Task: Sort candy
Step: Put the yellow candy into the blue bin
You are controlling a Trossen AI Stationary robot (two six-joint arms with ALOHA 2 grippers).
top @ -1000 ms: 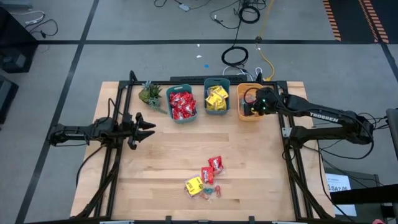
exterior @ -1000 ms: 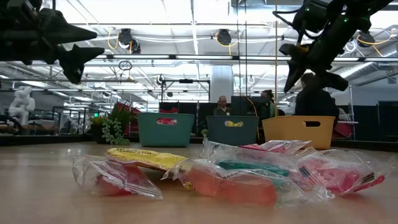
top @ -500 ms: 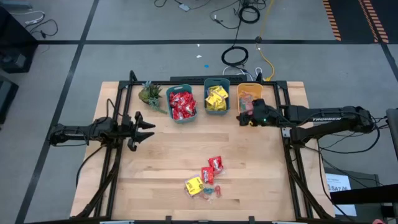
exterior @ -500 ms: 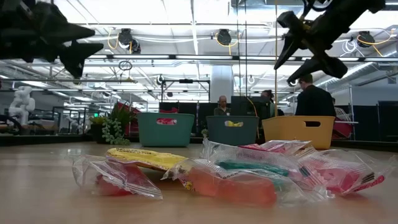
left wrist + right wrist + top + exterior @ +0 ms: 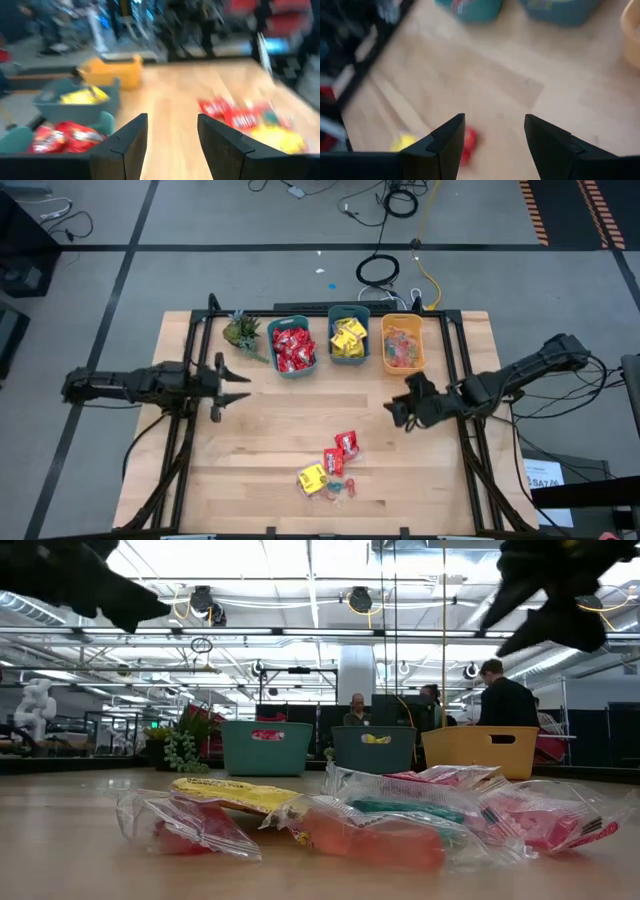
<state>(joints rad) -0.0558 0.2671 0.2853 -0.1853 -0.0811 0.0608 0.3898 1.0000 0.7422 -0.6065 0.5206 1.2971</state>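
Right gripper (image 5: 397, 412) now off the orange plastic bin (image 5: 403, 345), over bare wooden table (image 5: 280, 420), fingers apart and empty, facing the leftover wrapped candy pile (image 5: 334, 464) near the front edge. Drop done; next pick pending. Left gripper (image 5: 232, 377) open, moving at left.

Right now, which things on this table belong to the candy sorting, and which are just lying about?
Part of the job:
- loose candy pile near the front of the table
- bin of red packets
- bin of yellow packets
- orange bin of small twist-wrapped sweets
- right pincer, open and empty over bare table
- left pincer, open, moving at the left side

Just lying about:
- small green plant
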